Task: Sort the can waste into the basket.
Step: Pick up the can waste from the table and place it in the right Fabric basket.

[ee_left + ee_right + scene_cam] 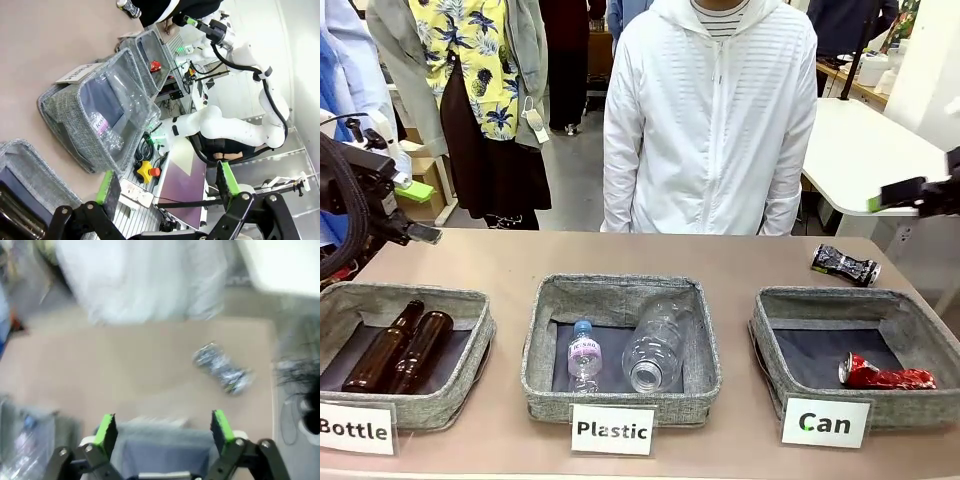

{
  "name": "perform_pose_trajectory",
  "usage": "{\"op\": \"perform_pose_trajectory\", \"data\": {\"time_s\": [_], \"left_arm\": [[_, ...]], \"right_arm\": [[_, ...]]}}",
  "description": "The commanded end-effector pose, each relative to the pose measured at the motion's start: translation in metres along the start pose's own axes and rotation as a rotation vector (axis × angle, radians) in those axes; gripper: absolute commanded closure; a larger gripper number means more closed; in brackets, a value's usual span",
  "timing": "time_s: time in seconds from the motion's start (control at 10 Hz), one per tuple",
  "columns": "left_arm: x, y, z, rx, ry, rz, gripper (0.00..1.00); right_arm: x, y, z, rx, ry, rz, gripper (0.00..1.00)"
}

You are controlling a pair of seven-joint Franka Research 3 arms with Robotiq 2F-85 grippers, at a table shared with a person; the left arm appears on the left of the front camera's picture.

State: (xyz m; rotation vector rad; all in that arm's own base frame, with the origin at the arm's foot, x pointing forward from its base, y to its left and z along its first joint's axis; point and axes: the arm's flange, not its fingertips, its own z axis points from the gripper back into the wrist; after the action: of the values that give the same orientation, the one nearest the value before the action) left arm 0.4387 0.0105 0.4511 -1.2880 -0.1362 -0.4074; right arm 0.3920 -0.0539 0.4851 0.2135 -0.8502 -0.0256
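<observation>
Crushed red can (886, 375) lies inside grey basket (920, 408), front right. Crushed black-and-silver can (844, 264) lies on desk (620, 255) just behind it, near right edge.

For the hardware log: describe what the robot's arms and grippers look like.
The left gripper is a black two-finger linkage with visible pivot bolts, tipped with bright green pads. The right gripper has the same build: black links, green pads. The right arm, seen from the left wrist view, is made of smooth, rounded white segments, with a black cable running along it.
</observation>
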Motion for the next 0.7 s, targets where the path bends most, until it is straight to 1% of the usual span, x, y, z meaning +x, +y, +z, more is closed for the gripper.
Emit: {"op": "perform_pose_trajectory", "data": {"time_s": [0.0, 0.2, 0.3, 0.4, 0.5, 0.6], "left_arm": [[-0.002, -0.001, 0.000, 0.013, 0.005, 0.002, 0.00], [-0.002, -0.001, 0.000, 0.013, 0.005, 0.002, 0.00], [-0.002, -0.001, 0.000, 0.013, 0.005, 0.002, 0.00], [-0.002, -0.001, 0.000, 0.013, 0.005, 0.002, 0.00], [-0.002, -0.001, 0.000, 0.013, 0.005, 0.002, 0.00], [-0.002, -0.001, 0.000, 0.013, 0.005, 0.002, 0.00]], "right_arm": [[-0.008, 0.019, -0.007, 0.140, 0.096, 0.022, 0.00], [-0.008, 0.019, -0.007, 0.140, 0.096, 0.022, 0.00], [-0.004, 0.007, -0.005, 0.040, 0.033, 0.005, 0.00], [0.005, 0.024, -0.029, -0.163, 0.218, 0.039, 0.00], [0.032, 0.021, -0.062, -0.192, 0.423, 0.058, 0.00], [0.058, 0.016, -0.096, -0.167, 0.594, 0.102, 0.00]]}}
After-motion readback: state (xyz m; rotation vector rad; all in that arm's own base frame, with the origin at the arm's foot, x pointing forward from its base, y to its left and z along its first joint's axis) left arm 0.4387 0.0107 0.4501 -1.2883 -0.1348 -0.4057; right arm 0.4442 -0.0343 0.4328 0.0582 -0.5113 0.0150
